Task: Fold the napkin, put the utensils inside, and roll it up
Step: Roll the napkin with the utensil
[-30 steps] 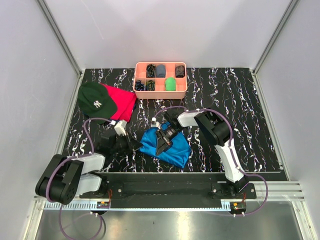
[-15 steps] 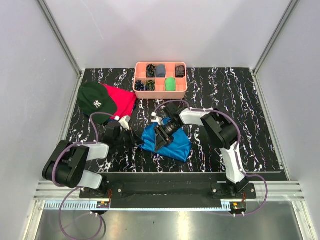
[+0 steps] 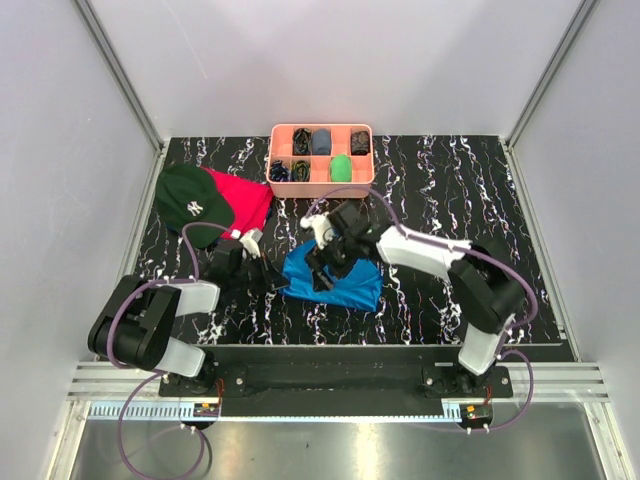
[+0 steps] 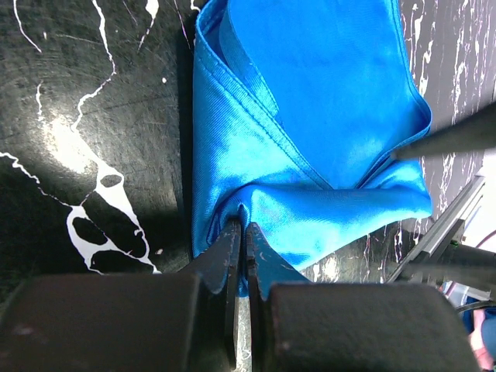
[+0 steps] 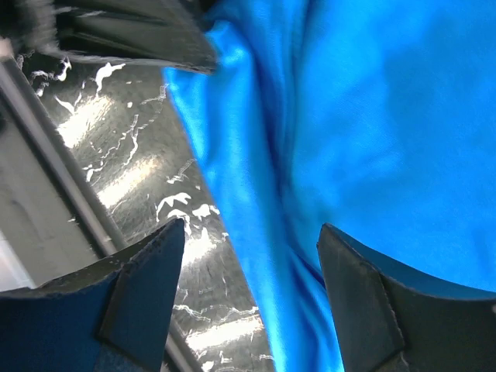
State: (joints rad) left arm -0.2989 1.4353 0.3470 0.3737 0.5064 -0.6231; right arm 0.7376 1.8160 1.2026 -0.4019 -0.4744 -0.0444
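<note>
Counter: black with white veining, with pale walls on three sides. My two bases sit at its near edge.
Pink tray: against the far edge, about the middle. Its compartments hold small dark things, one green and one grey-blue, all too small for me to name.
Cap: dark green with a white logo, toward the far-left corner, lying over part of the red cloth.
Red cloth: just right of the cap, between it and the tray, and apart from the napkin.
In the way: my right arm reaches across from the near-right corner. Its wrist hangs over the napkin's far-left part and hides some of it from above.
Napkin: bright blue, bunched and folded over itself. It lies flat on the counter a little left of the middle, nearer the near edge than the far one.
Long axis: it runs left to right, roughly along the near edge. The right end is wider and dips slightly toward that edge, and the left end narrows to a fold.
Folds: a hemmed edge runs diagonally across the top layer in my left wrist view.
Left fingers: pressed together, pinching the fold at the napkin's left end, low over the counter.
Right fingers: spread wide above the napkin, holding nothing, with cloth showing between them. I cannot tell whether a tip touches the cloth.
</note>
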